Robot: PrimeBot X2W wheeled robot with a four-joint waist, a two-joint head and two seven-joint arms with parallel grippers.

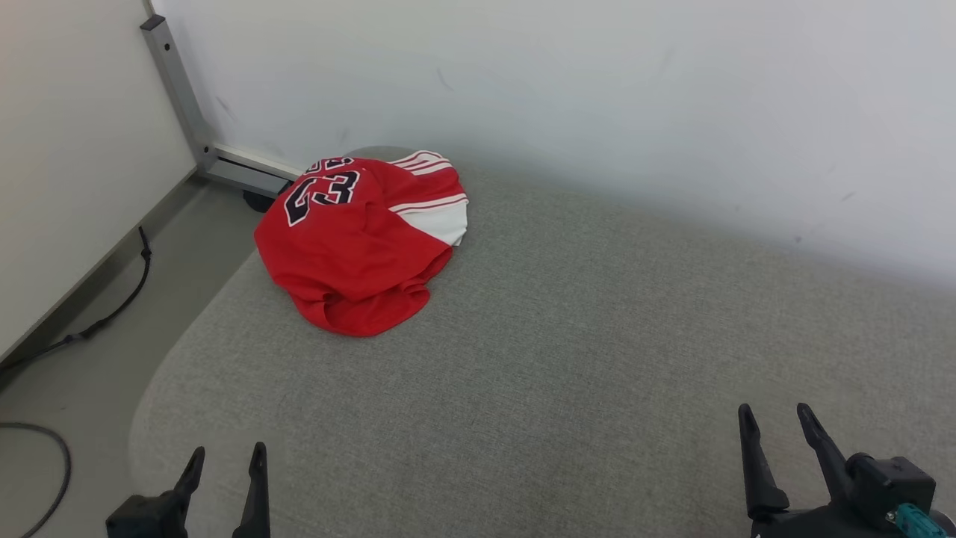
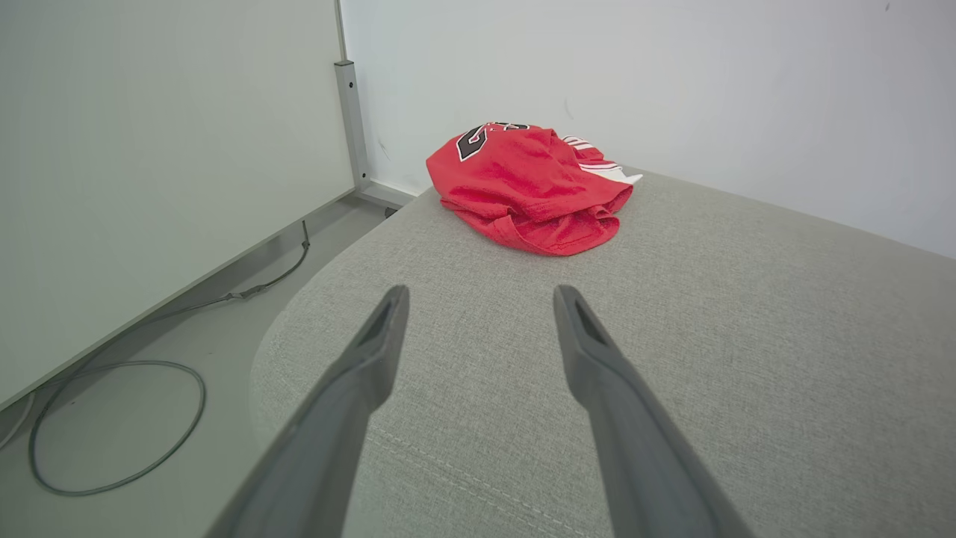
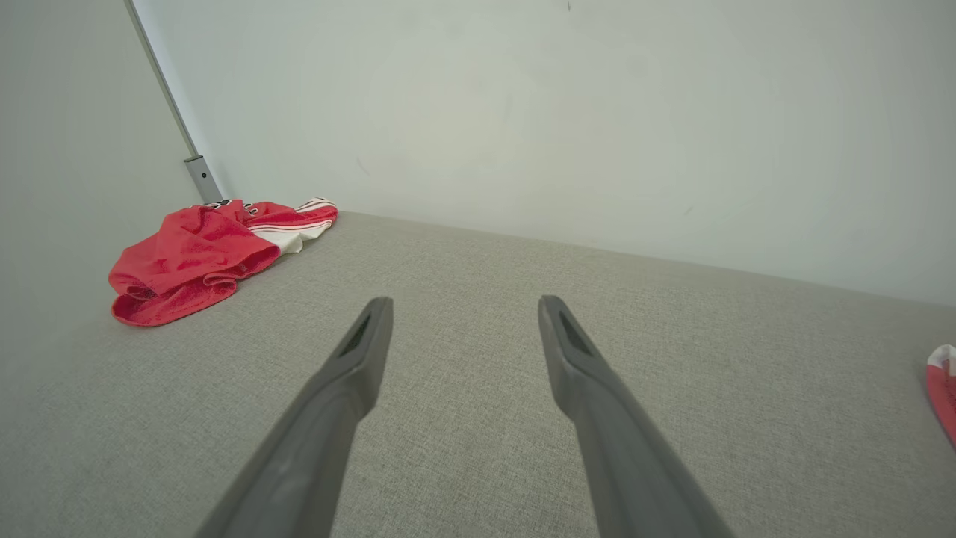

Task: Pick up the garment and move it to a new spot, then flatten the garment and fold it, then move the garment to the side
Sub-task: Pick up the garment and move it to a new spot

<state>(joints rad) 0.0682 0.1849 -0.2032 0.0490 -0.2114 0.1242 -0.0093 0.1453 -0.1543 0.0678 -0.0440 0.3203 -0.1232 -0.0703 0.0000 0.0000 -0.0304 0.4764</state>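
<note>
Surface: a broad grey upholstered pad (image 1: 567, 359) with a rounded near-left corner, set against a pale wall (image 1: 597, 90); we noted bare floor to its left, with a dark cable (image 1: 112, 306) and a metal frame post (image 1: 179, 97) in the far-left corner.

Garment (image 1: 351, 246): one red jersey with white striped trim and dark numerals; it lay crumpled in a heap at the far left of the pad, near the wall; nothing touched it.

Left gripper (image 1: 228, 450): at the near left; fingers spread apart, holding nothing; well apart from the garment.

Right gripper (image 1: 774, 409): at the near right; likewise spread and empty; farther from the heap.

Red and white cloth (image 3: 942, 388): a scrap at the right edge of the right wrist view; we could not tell what it was.

Progress, as we judged it: nothing done; pick-up, move, flattening, folding and setting aside were all outstanding; the first reach toward the heap was the step in hand.
</note>
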